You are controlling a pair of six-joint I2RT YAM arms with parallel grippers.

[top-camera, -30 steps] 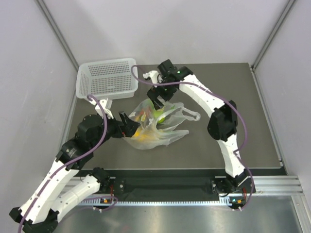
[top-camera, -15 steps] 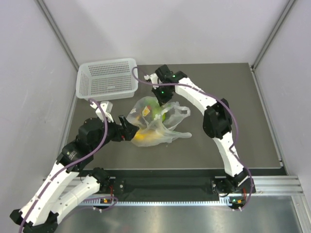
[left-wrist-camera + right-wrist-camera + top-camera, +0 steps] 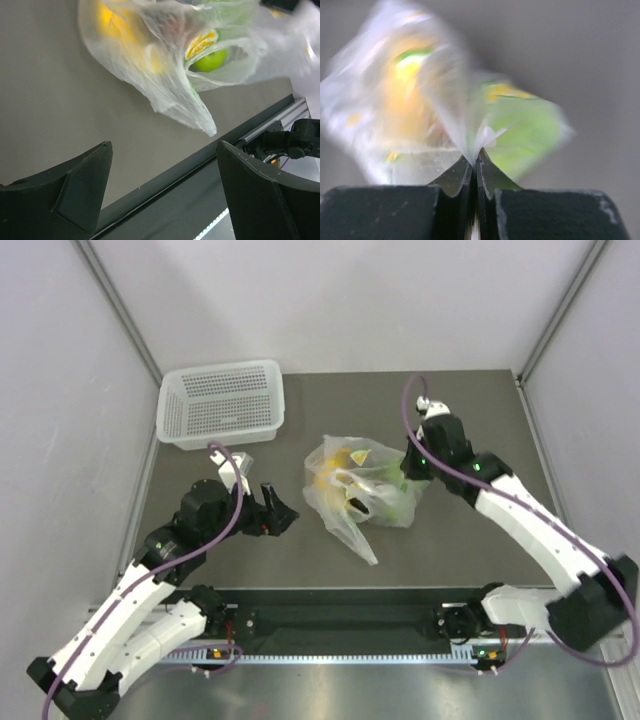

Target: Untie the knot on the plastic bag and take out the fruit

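Film of the plastic bag (image 3: 345, 502) crinkled clear over yellow and green fruit (image 3: 210, 60); right gripper (image 3: 475, 165) clamped a fold, left gripper (image 3: 164, 150) gaped wide, touching nothing.

Bare grey tabletop (image 3: 330, 405) lies open between crinkly transparent plastic bag (image 3: 350, 495) and white perforated plastic basket (image 3: 220, 405); right gripper (image 3: 405, 473) bars the bag's right side.

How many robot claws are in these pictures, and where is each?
2. The left gripper hangs open left of the plastic bag, not touching it. The right gripper is shut on the bag's film at its right side.
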